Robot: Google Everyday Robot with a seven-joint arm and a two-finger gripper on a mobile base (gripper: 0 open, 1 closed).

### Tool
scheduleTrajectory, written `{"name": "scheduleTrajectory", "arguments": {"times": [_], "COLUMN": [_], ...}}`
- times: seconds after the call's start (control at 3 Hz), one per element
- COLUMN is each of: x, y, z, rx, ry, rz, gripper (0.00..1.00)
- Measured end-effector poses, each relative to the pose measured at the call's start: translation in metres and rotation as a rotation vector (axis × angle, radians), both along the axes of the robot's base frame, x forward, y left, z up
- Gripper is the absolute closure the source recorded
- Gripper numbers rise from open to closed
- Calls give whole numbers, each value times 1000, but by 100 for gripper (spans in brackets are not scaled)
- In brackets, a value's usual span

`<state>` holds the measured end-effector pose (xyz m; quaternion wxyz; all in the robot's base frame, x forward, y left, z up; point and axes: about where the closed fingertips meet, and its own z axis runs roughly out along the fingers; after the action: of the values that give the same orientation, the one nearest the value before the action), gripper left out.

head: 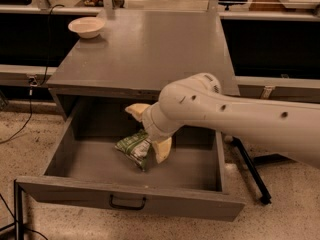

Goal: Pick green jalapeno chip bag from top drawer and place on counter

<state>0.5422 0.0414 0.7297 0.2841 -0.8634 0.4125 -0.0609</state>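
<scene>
The green jalapeno chip bag (131, 147) lies crumpled on the floor of the open top drawer (95, 159), near its middle. My gripper (145, 134) reaches down into the drawer from the right, just at the bag's upper right end. It is open: one cream finger (136, 110) points left above the bag, the other finger (162, 149) hangs down beside the bag's right edge. The white arm hides the drawer's back right part. The grey counter (150, 49) lies above the drawer.
A white bowl (86, 26) stands at the counter's back left corner. The drawer's dark pull handle (128, 203) is on its front panel. A black stand leg (252, 171) lies on the floor to the right. Cables run along the floor at the left.
</scene>
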Motion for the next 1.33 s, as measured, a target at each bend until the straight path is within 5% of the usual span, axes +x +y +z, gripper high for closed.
{"name": "scheduleTrajectory", "arguments": {"times": [0.33,1.33], "x": [18,45], "y": [11,5], "z": [-34,-71], "rx": [-69,-77], "ry": [-78,-115], "rz": [77,96], "gripper": [0,73]}}
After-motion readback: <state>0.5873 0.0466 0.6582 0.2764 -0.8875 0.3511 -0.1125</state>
